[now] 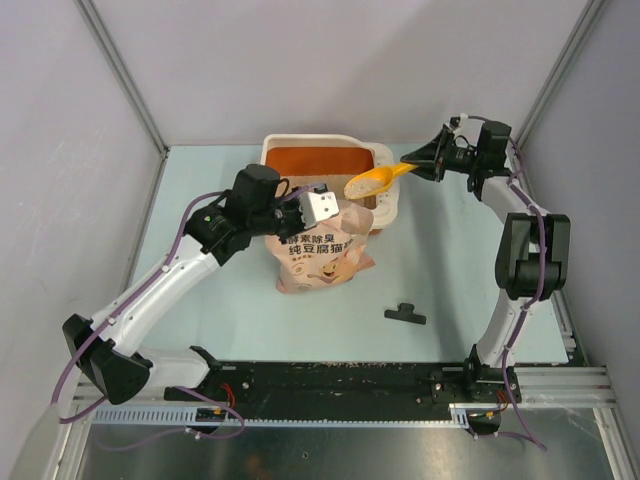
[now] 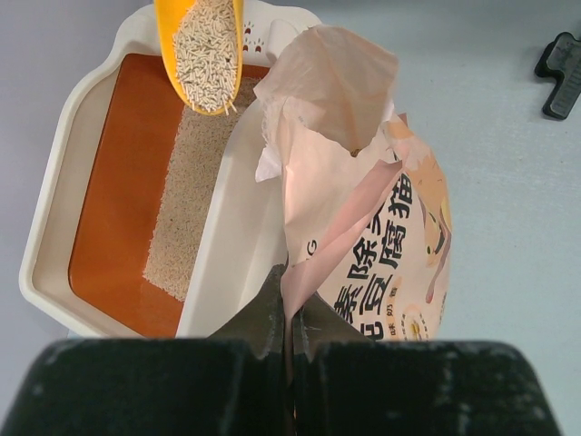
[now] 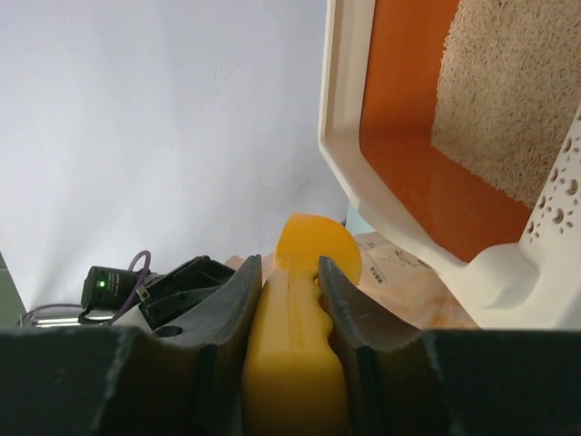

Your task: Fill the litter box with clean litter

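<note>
Litter box (image 1: 320, 141), cream-white rectangular plastic tray at the table's (image 1: 450, 270) far centre, part-floored with pale beige granules (image 2: 186, 204); my right gripper (image 3: 289, 264) clamps the loaded orange plastic scoop (image 1: 374, 181) over it, left gripper (image 2: 289, 304) pinches the pink printed bag (image 2: 386, 245); tip next, I judge.

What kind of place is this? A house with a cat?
Probably a robot test booth, not a house: plain grey walls, a left arm and right arm bolted to a black rail.

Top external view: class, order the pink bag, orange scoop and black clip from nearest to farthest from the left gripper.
1. Pink bag, pinched in the left gripper.
2. Orange scoop, up-right, over the litter box.
3. Black clip, lower right.
</note>
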`<state>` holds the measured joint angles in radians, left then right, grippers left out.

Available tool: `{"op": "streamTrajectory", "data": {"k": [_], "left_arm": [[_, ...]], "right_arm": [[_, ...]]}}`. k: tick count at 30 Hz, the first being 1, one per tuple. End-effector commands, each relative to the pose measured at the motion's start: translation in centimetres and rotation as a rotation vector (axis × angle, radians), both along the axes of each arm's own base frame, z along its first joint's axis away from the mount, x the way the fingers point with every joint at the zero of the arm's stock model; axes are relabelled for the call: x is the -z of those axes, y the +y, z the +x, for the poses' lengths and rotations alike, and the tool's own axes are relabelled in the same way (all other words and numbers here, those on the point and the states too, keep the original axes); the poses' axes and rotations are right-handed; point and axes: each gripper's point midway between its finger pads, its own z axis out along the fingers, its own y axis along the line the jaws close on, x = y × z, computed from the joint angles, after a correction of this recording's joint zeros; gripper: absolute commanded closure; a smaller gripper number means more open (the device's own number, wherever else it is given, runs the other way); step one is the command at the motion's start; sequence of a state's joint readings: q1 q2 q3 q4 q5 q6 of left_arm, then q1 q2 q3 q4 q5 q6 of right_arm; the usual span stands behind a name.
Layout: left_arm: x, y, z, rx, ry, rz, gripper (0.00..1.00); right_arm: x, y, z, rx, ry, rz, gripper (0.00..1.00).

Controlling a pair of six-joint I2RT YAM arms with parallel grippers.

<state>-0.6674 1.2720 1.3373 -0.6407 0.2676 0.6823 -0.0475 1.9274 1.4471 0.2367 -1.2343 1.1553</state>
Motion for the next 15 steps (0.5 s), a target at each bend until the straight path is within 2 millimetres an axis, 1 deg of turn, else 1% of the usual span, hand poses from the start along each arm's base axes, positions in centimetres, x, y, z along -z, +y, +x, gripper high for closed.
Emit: {"op": "streamTrajectory", "data": {"k": [1,2,3,5,6,7,10,12,15], "left_arm": [[-5.5,-1.5,0.6,0.045,-0.177,-0.127,1.00],[-5.6,-1.5,0.6,0.044,-0.178,-0.130,1.00],[-5.3,-1.4,0.5,0.046,-0.171,-0.128,1.00],[-5.3,-1.4,0.3,0.049,-0.164,-0.132,1.00],[-5.1,-1.6,0.2,0.055,-0.158,-0.134,1.00],[-5.1,-1.5,0.1,0.054,-0.154,-0.137,1.00],[-4.9,-1.6,0.0,0.060,-0.148,-0.139,1.00],[-4.7,-1.5,-0.1,0.061,-0.146,-0.135,1.00],[-4.5,-1.4,-0.4,0.067,-0.147,-0.135,1.00]], "right_arm": [[-1.8,0.1,1.7,0.014,-0.109,-0.013,1.00],[-1.6,0.1,1.9,0.019,-0.110,-0.017,1.00],[-1.0,0.0,2.4,0.024,-0.103,-0.021,1.00],[-1.0,-0.1,3.0,0.034,-0.128,-0.036,1.00],[-0.2,-0.3,3.5,0.037,-0.121,-0.041,1.00],[-0.4,-0.4,3.9,0.042,-0.146,-0.051,1.00],[0.4,-0.7,4.7,0.051,-0.174,-0.077,1.00],[0.4,-1.0,5.4,0.075,-0.190,-0.105,1.00],[0.9,-1.5,6.6,0.120,-0.231,-0.185,1.00]]}}
